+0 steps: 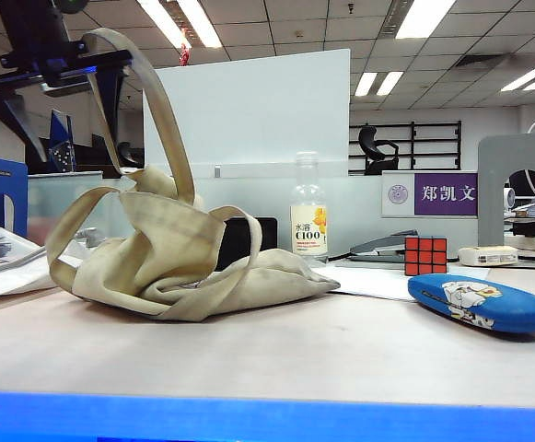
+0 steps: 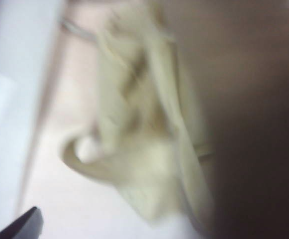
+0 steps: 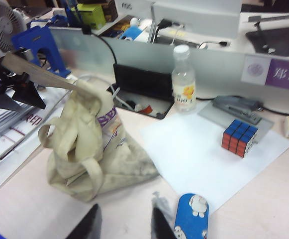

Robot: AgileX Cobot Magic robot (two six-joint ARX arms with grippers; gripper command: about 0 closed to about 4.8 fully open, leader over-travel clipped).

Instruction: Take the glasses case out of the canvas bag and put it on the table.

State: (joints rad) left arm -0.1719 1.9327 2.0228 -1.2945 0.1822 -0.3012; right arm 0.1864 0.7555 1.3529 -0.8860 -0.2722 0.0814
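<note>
The bottle [image 1: 308, 216] says "C100". The blue glasses case [image 1: 482, 303] lies on the counter [image 1: 276, 354], right of the canvas bag [image 1: 180, 262]. Left gripper [image 1: 64, 69], jaws wide apart, has a strap draped over it. Right gripper [image 3: 122, 221] jaws hold nothing.

A: Where does the canvas bag [image 1: 180, 262] sit?
B: On the surface [image 1: 276, 354], left of the middle in the exterior view, slumped, with one strap draped over the left end effector [image 1: 64, 69] high above it

A: And the glasses case [image 1: 482, 302]?
B: Flat on the surface to the right, well apart from the bag, just beside the right end effector [image 3: 124, 224] in the right wrist view

A: What lies behind?
B: A bottle [image 1: 308, 216] stands upright behind the bag's right end; a Rubik's cube [image 1: 425, 255] sits on a sheet of paper [image 3: 209, 154], behind the case, with a stapler [image 1: 384, 247] just left of the cube
</note>
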